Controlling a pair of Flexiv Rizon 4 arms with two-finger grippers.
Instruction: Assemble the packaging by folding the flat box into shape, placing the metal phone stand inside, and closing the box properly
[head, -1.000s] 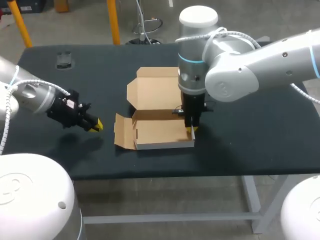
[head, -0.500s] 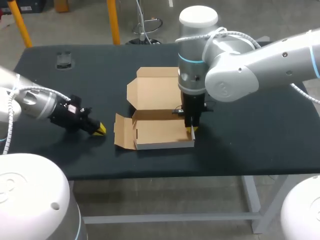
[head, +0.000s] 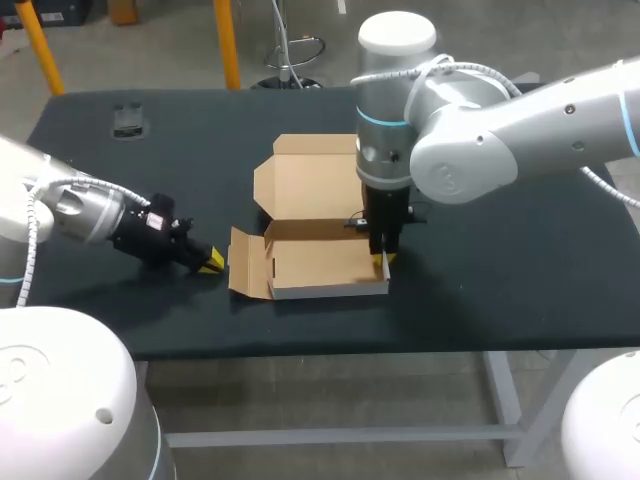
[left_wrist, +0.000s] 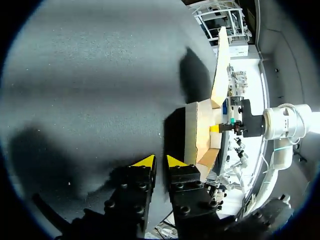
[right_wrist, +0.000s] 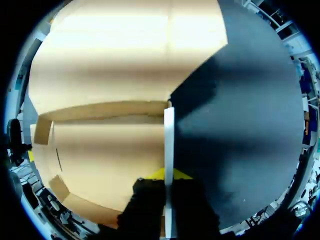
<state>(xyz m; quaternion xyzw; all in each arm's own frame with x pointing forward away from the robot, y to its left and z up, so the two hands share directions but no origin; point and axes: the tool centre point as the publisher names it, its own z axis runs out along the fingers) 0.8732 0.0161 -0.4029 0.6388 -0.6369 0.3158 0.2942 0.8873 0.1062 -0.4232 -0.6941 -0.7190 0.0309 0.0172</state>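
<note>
Head view: even overhead light. The dark table (head: 500, 250) is matte and free of glare, and the right arm (head: 480, 130) carries soft highlights on its white shell. A faint shadow lies on the cloth near the left gripper (head: 211, 262).

Left wrist view: light and dark bands cross the table, and the box (left_wrist: 202, 127) casts hard black shadows.

Right wrist view: banding on the cardboard, with the brightest part at its far side. The box wall shades the table to its right.

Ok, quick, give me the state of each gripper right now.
Left gripper: slightly open, holding nothing, just short of the cardboard box.
Right gripper: closed on the cardboard box's right side wall.
</note>
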